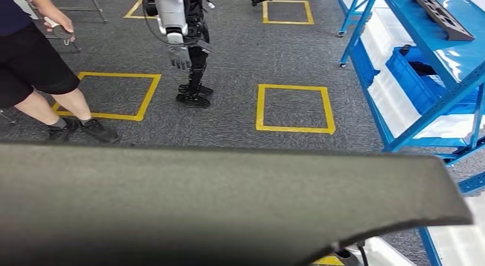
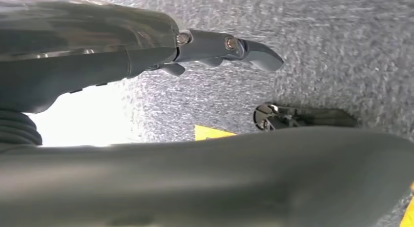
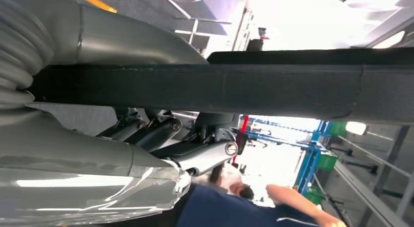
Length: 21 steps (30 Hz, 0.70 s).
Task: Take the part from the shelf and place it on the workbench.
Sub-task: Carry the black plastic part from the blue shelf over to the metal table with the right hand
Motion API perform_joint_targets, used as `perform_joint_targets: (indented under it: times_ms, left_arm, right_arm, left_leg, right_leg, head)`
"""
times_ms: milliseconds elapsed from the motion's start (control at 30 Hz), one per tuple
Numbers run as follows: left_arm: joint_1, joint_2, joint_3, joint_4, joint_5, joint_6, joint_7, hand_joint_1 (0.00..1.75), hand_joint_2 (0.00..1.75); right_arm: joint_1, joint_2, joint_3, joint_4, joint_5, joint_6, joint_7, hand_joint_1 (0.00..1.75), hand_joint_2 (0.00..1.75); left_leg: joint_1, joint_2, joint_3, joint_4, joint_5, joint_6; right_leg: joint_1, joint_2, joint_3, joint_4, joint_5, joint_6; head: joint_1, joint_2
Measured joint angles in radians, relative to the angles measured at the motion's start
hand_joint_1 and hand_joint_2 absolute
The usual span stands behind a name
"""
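Part point(image 1: 217, 203): long dark panel, off the blue shelf point(image 1: 423, 54), carried level. Left hand point(image 2: 146, 46) fingers extended alongside it; right hand point(image 3: 161, 139) fingers curled beneath. Keep level, clear of the person point(image 1: 34, 66), toward workbench.

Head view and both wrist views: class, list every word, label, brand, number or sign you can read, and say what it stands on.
None: no readable text in any of the three views.
The large dark part is plain, with no label visible.
The blue shelf and its blue bin show no legible markings.
The yellow floor squares are tape outlines, not writing.
The person's dark shirt carries no print that can be made out.
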Motion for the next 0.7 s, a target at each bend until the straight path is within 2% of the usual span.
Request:
perform_joint_targets:
  times_ms: [33, 100, 133, 167, 200, 233, 300, 367, 433, 467, 500, 533, 600, 633, 667, 700]
  left_arm:
    - [0.001, 0.0, 0.0, 0.0, 0.0, 0.0, 0.0, 0.0, 1.75]
    - [0.001, 0.0, 0.0, 0.0, 0.0, 0.001, 0.0, 0.0, 1.75]
    - [0.0, 0.001, 0.0, 0.0, 0.0, 0.001, 0.0, 0.0, 1.75]
    - [0.0, 0.001, 0.0, 0.0, 0.0, 0.001, 0.0, 0.0, 1.75]
    - [0.002, 0.002, 0.0, 0.0, -0.001, 0.001, 0.0, 0.0, 1.75]
    - [0.004, 0.003, 0.0, 0.0, -0.001, 0.001, 0.0, 0.0, 1.75]
    - [0.007, 0.005, 0.0, 0.0, -0.003, 0.0, 0.0, 0.0, 1.75]
    - [0.004, 0.006, 0.0, 0.0, -0.003, 0.0, 0.0, 0.0, 1.75]
    - [0.004, 0.007, -0.001, 0.0, -0.004, -0.002, -0.001, 0.0, 1.75]
    - [0.007, 0.007, -0.001, 0.0, -0.005, -0.002, -0.002, 0.0, 1.75]
    - [0.01, 0.008, -0.001, 0.0, -0.005, -0.003, -0.003, 0.0, 1.75]
    - [0.014, 0.009, -0.001, 0.0, -0.006, -0.004, -0.004, 0.0, 1.75]
    - [0.015, 0.011, -0.001, 0.0, -0.006, -0.005, -0.007, 0.0, 1.75]
    - [0.013, 0.011, -0.002, 0.0, -0.006, -0.005, -0.009, 0.0, 1.75]
    - [0.011, 0.012, -0.002, 0.0, -0.006, -0.005, -0.01, 0.0, 1.75]
    - [0.011, 0.013, -0.002, 0.0, -0.006, -0.005, -0.01, 0.0, 1.75]
  right_arm:
    - [0.001, 0.0, 0.0, 0.001, 0.0, 0.001, 0.0, 1.75, 1.75]
    - [0.002, -0.001, -0.001, 0.001, 0.0, 0.004, 0.0, 1.75, 1.75]
    - [0.004, -0.002, -0.002, 0.002, -0.001, 0.005, 0.0, 1.75, 1.75]
    - [0.006, -0.002, -0.002, 0.003, -0.001, 0.006, -0.001, 1.75, 1.75]
    - [0.007, -0.002, -0.003, 0.004, -0.001, 0.007, -0.001, 1.75, 1.75]
    - [0.008, -0.002, -0.004, 0.005, -0.001, 0.008, -0.002, 1.75, 1.75]
    - [0.008, 0.0, -0.007, 0.005, -0.002, 0.011, -0.003, 1.75, 1.75]
    - [0.012, 0.002, -0.009, 0.005, -0.001, 0.012, -0.006, 1.75, 1.75]
    - [0.021, 0.003, -0.01, 0.005, 0.003, 0.012, -0.009, 1.75, 1.75]
    - [0.026, 0.003, -0.01, 0.005, 0.006, 0.012, -0.01, 1.75, 1.75]
    - [0.03, 0.003, -0.01, 0.005, 0.008, 0.011, -0.012, 1.75, 1.75]
    - [0.032, 0.003, -0.01, 0.003, 0.011, 0.01, -0.013, 1.75, 1.75]
    - [0.033, 0.004, -0.01, -0.001, 0.015, 0.009, -0.016, 1.75, 1.75]
    - [0.033, 0.005, -0.01, -0.004, 0.017, 0.009, -0.017, 1.75, 1.75]
    - [0.033, 0.006, -0.01, -0.007, 0.018, 0.009, -0.019, 1.75, 1.75]
    - [0.033, 0.006, -0.01, -0.008, 0.019, 0.009, -0.02, 1.75, 1.75]
  left_leg:
    - [0.001, -0.013, 0.003, 0.001, -0.002, -0.001]
    - [0.002, -0.039, 0.004, 0.005, -0.006, -0.008]
    - [0.004, -0.05, 0.001, 0.007, -0.007, -0.013]
    - [0.006, -0.06, -0.004, 0.008, -0.007, -0.018]
    - [0.008, -0.07, -0.008, 0.008, -0.005, -0.024]
    - [0.011, -0.076, -0.01, 0.007, -0.005, -0.03]
    - [0.01, -0.048, -0.02, 0.028, -0.02, -0.04]
    - [0.009, 0.002, -0.064, 0.119, -0.069, -0.049]
    - [0.013, 0.019, -0.129, 0.244, -0.116, -0.056]
    - [0.014, 0.022, -0.145, 0.275, -0.118, -0.059]
    - [0.016, 0.025, -0.142, 0.267, -0.102, -0.06]
    - [0.016, 0.031, -0.119, 0.219, -0.07, -0.059]
    - [0.011, 0.065, -0.051, 0.086, -0.011, -0.052]
    - [0.006, 0.082, -0.028, 0.041, 0.002, -0.047]
    - [0.0, 0.093, -0.017, 0.018, 0.003, -0.041]
    - [-0.005, 0.093, -0.016, 0.016, -0.001, -0.035]
  right_leg:
    - [-0.001, 0.006, 0.018, -0.056, 0.044, -0.001]
    - [-0.004, 0.049, 0.066, -0.185, 0.112, -0.003]
    - [-0.005, 0.07, 0.08, -0.225, 0.125, -0.004]
    - [-0.005, 0.083, 0.086, -0.241, 0.125, -0.006]
    - [-0.003, 0.082, 0.087, -0.247, 0.124, -0.009]
    - [-0.002, 0.071, 0.088, -0.248, 0.125, -0.014]
    - [-0.004, 0.046, 0.094, -0.254, 0.126, -0.027]
    - [-0.003, 0.016, 0.1, -0.258, 0.124, -0.036]
    - [-0.001, -0.014, 0.103, -0.258, 0.119, -0.038]
    - [-0.001, -0.027, 0.105, -0.258, 0.116, -0.037]
    - [-0.001, -0.039, 0.109, -0.258, 0.112, -0.036]
    - [-0.001, -0.05, 0.114, -0.258, 0.108, -0.033]
    - [0.001, -0.07, 0.125, -0.258, 0.099, -0.026]
    - [0.002, -0.078, 0.129, -0.258, 0.095, -0.022]
    - [0.003, -0.086, 0.133, -0.258, 0.091, -0.017]
    - [0.004, -0.094, 0.136, -0.26, 0.089, -0.012]
  head:
    - [0.0, 0.0]
    - [0.0, 0.0]
    - [-0.001, 0.0]
    - [-0.001, 0.0]
    - [-0.001, 0.0]
    - [-0.001, 0.0]
    - [-0.002, 0.0]
    - [-0.002, 0.0]
    - [-0.002, 0.0]
    - [-0.002, 0.0]
    - [-0.002, 0.0]
    - [-0.002, 0.0]
    - [-0.002, 0.0]
    - [-0.002, 0.0]
    - [-0.002, 0.0]
    - [-0.002, 0.0]
